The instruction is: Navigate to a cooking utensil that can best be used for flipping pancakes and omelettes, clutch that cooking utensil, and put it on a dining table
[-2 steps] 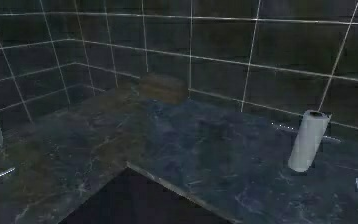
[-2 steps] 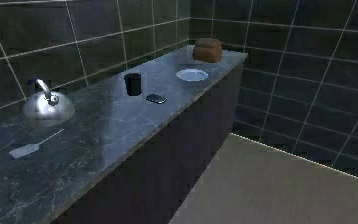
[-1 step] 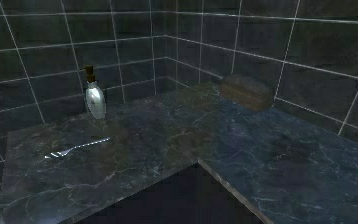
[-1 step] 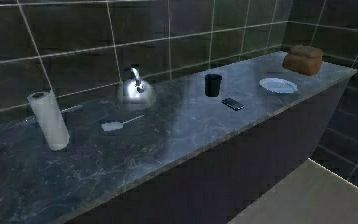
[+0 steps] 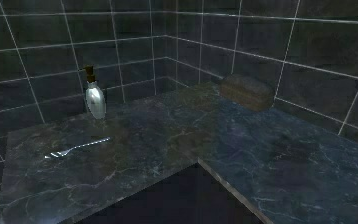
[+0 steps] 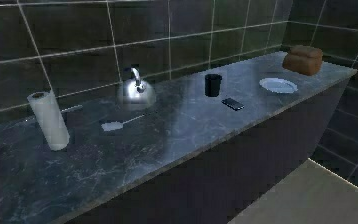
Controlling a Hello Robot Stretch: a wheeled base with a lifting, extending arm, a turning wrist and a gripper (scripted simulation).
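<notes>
Paper roll [image 6: 49,120] sits nearest; the likely spatula [image 6: 115,125] lies at its three o'clock. Square up beside it before reaching; gripper state you cannot tell.

countertop [image 6: 187,150] | paper towel roll [image 6: 49,120] | kettle [image 6: 137,90] | dark mug [image 6: 213,85] | phone, perhaps [image 6: 232,103] | plate [image 6: 278,86] | bread loaf [image 6: 303,59] | bottle [image 5: 94,95]

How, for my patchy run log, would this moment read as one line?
place: kitchen counter | target: spatula-like utensil lying near kettle and paper towel roll | step: pickup not yet done
</notes>
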